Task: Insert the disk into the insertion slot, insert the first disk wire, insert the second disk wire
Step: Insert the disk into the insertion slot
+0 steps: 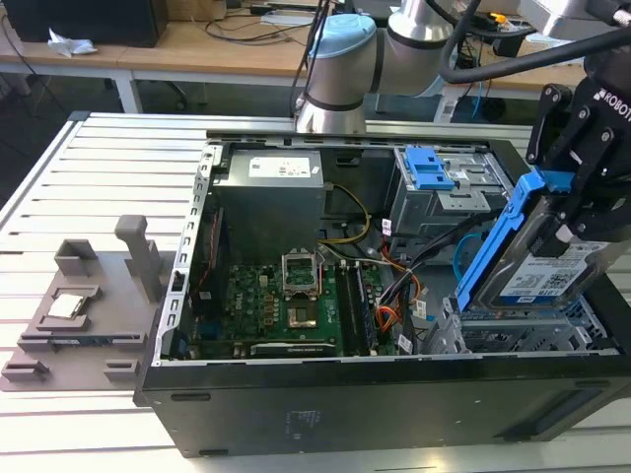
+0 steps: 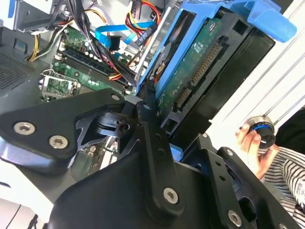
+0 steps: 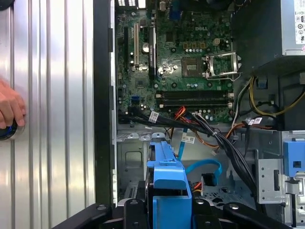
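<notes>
My gripper (image 1: 582, 192) is shut on the disk (image 1: 540, 264), a silver-grey drive with a white label in a bright blue carrier. It holds the disk tilted steeply over the insertion slot (image 1: 523, 333), the low grey perforated cage at the case's front corner on the exterior view's right. The disk's lower edge is just above the cage. The second wrist view shows the disk's green circuit board (image 2: 190, 71) between my fingers. In the first wrist view the blue carrier (image 3: 167, 179) is in the foreground. The second disk wire (image 3: 202, 167) curves beside it, light blue, to a dark plug.
The open case holds a green motherboard (image 1: 286, 296), a power supply (image 1: 271, 182) and a taller cage with a blue latch plate (image 1: 432, 169). Black cables (image 3: 228, 148) cross beside the slot. A grey fixture (image 1: 89, 305) sits on the slatted table. A person's hand (image 3: 9, 109) rests outside the case.
</notes>
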{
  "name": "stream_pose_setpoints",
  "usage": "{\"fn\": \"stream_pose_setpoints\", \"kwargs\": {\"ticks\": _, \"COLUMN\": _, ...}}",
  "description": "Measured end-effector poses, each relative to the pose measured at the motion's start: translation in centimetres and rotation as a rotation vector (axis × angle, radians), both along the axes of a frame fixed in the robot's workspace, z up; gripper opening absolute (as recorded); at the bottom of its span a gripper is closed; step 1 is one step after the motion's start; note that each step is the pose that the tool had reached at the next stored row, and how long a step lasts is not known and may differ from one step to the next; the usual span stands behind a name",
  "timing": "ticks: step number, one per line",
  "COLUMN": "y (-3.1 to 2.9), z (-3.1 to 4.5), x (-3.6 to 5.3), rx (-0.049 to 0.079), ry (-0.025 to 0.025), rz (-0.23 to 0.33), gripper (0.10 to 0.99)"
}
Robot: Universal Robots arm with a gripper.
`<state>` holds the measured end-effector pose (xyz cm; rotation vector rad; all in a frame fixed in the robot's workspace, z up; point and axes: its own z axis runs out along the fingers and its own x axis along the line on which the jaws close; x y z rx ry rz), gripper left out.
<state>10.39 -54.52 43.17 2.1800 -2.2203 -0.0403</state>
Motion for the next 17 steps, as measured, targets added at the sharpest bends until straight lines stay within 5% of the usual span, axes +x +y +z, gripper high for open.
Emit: {"fn": "stream_pose_setpoints", "kwargs": {"ticks": 17, "y": 0.04, "z": -4.22, "x": -0.14, "rx": 0.0, "ry": 0.0, "rz": 0.0, "gripper": 0.361}}
